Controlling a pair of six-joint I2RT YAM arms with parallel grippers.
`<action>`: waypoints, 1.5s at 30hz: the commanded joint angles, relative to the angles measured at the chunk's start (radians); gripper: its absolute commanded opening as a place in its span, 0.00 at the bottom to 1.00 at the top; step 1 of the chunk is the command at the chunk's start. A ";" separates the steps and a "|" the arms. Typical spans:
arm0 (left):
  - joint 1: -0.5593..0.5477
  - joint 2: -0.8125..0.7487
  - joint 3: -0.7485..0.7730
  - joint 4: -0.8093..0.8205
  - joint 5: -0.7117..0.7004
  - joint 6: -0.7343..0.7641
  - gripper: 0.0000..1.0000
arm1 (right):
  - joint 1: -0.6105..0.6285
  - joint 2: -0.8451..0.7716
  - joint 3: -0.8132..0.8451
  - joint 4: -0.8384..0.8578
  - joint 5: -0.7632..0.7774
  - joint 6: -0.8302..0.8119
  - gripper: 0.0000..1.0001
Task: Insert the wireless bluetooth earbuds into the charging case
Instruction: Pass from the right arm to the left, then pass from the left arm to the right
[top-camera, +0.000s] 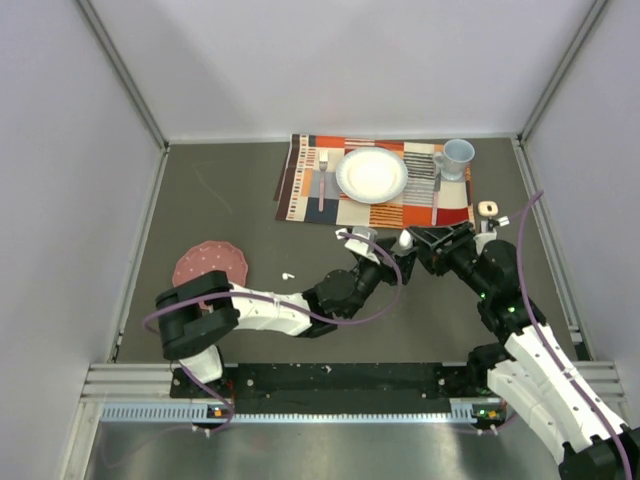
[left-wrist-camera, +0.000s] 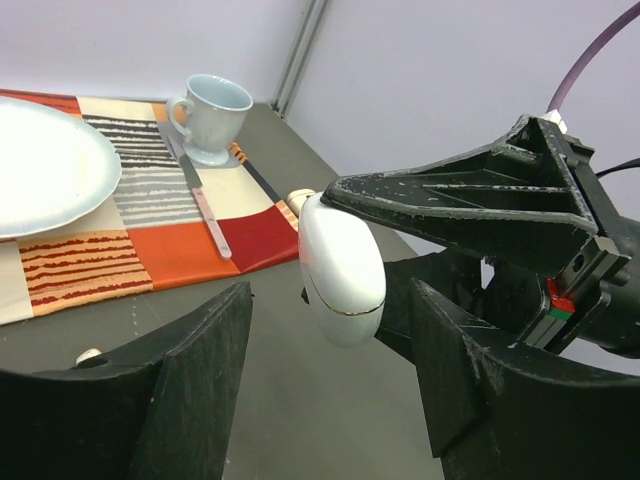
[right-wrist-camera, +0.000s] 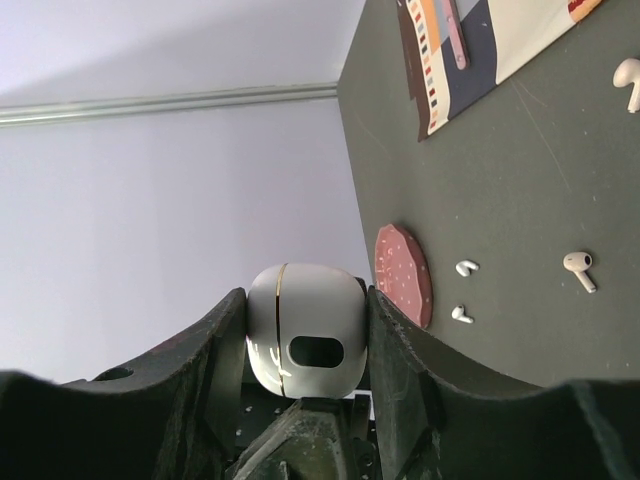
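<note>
The charging case (right-wrist-camera: 305, 330) is a closed white egg-shaped shell with a thin gold seam, and my right gripper (right-wrist-camera: 305, 345) is shut on its sides. It hangs in the air above the table. In the left wrist view the case (left-wrist-camera: 342, 270) hangs just beyond my left gripper (left-wrist-camera: 335, 385), whose jaws stand open on either side below it without touching. From above, both grippers meet at the case (top-camera: 404, 241). Several tiny white earbuds lie loose on the table: a pair (right-wrist-camera: 467, 267) by the coaster, one (right-wrist-camera: 578, 265) farther out, and one (top-camera: 288, 275) seen from above.
A striped placemat (top-camera: 300, 180) at the back holds a white plate (top-camera: 372, 175), a pale blue cup (top-camera: 457, 157), a fork (top-camera: 322, 178) and a knife (left-wrist-camera: 205, 205). A red speckled coaster (top-camera: 210, 263) lies at the left. A small beige object (top-camera: 488, 208) sits right of the mat.
</note>
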 joint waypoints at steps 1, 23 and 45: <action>0.008 0.013 0.041 0.055 -0.010 -0.016 0.66 | 0.012 -0.002 0.026 0.052 -0.015 0.011 0.15; 0.039 -0.049 0.016 -0.014 0.003 0.066 0.25 | 0.013 -0.014 0.041 0.019 -0.016 -0.102 0.39; 0.095 -0.175 -0.036 -0.181 0.270 0.163 0.20 | 0.013 0.109 0.184 -0.080 -0.137 -0.366 0.73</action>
